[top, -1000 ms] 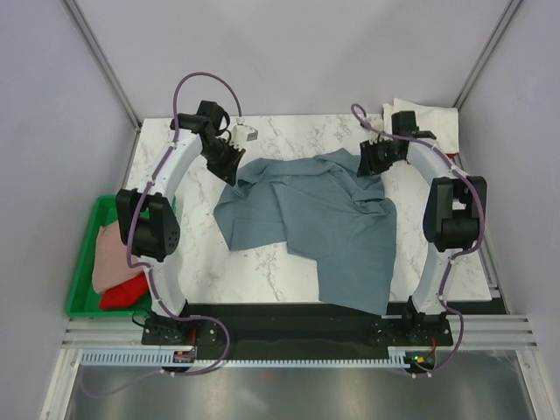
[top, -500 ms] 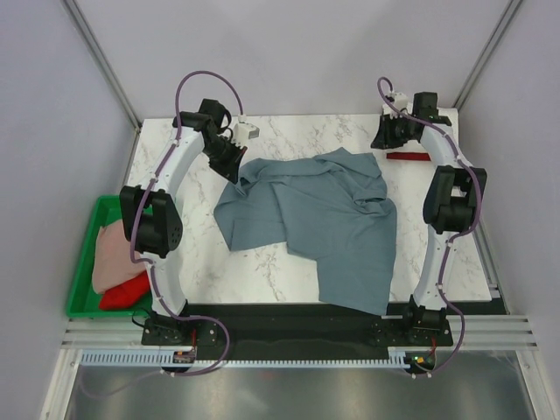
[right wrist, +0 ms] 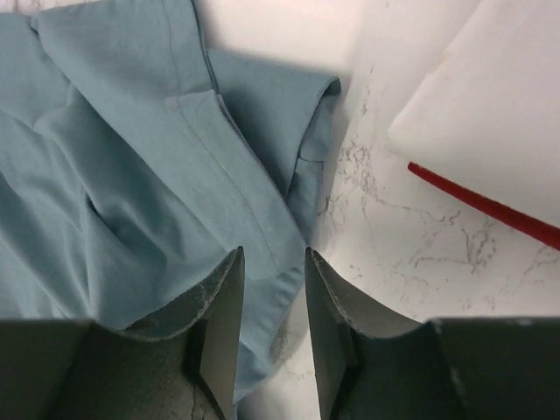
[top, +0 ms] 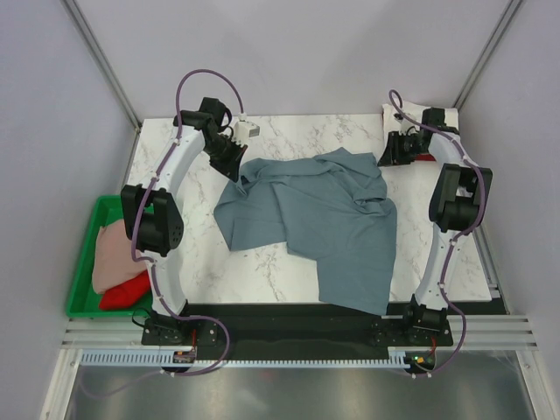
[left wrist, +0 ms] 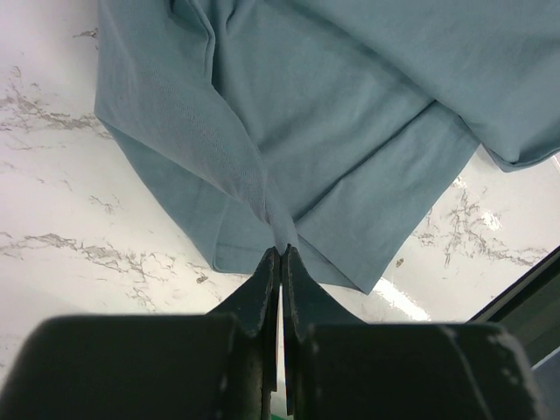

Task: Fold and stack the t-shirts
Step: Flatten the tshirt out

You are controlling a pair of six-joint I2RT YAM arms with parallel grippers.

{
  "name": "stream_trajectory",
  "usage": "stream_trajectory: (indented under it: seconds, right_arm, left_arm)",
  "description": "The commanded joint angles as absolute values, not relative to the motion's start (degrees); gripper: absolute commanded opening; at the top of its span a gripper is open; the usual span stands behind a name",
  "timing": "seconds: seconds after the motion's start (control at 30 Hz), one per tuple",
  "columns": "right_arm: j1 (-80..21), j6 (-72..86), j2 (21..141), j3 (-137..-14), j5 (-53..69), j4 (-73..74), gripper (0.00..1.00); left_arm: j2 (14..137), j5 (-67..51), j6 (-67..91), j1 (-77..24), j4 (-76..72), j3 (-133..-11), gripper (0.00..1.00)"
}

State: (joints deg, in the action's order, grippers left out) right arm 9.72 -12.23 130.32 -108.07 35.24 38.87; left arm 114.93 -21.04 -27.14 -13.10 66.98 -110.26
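A slate blue-grey t-shirt (top: 324,223) lies crumpled across the middle of the marble table. My left gripper (top: 234,166) is shut on a pinch of the shirt's far left edge (left wrist: 280,236). My right gripper (top: 388,157) is open above the shirt's far right sleeve hem (right wrist: 271,262), with the cloth edge between its fingers. A folded white t-shirt (top: 433,122) over a red one (right wrist: 486,206) lies at the far right corner. A pale pink t-shirt (top: 112,254) and a red one (top: 122,296) lie in the green tray.
The green plastic tray (top: 80,280) stands off the table's left side. The table's black near edge (top: 289,315) lies under the shirt's lower hem. Grey walls stand on the left, right and far sides.
My right gripper has left the shirt's far right corner, swung back to the far right stack, and come down beside the shirt's sleeve. My left gripper has barely moved.
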Motion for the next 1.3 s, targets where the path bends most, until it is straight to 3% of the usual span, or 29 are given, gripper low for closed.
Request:
stream_trajectory:
  seconds: [0.0, 0.4, 0.9, 1.27]
  right_arm:
    - [9.32, -12.39, 133.06, -110.56, 37.18, 39.55, 0.42]
    - [9.32, -12.22, 137.28, -113.38, 37.09, 39.46, 0.43]
    - [9.32, -12.83, 132.80, -108.90, 38.06, 40.25, 0.40]
    - [9.32, -15.47, 129.82, -108.72, 35.33, 40.43, 0.20]
  left_arm:
    - [115.40, -20.92, -27.60, -13.01, 66.45, -112.76, 0.03]
    - [115.49, -19.78, -27.51, -13.36, 66.53, -112.59, 0.03]
    - [117.33, -20.21, -27.77, -13.53, 66.36, -114.26, 0.03]
    - [117.68, -20.57, -27.60, -13.53, 66.18, -114.35, 0.03]
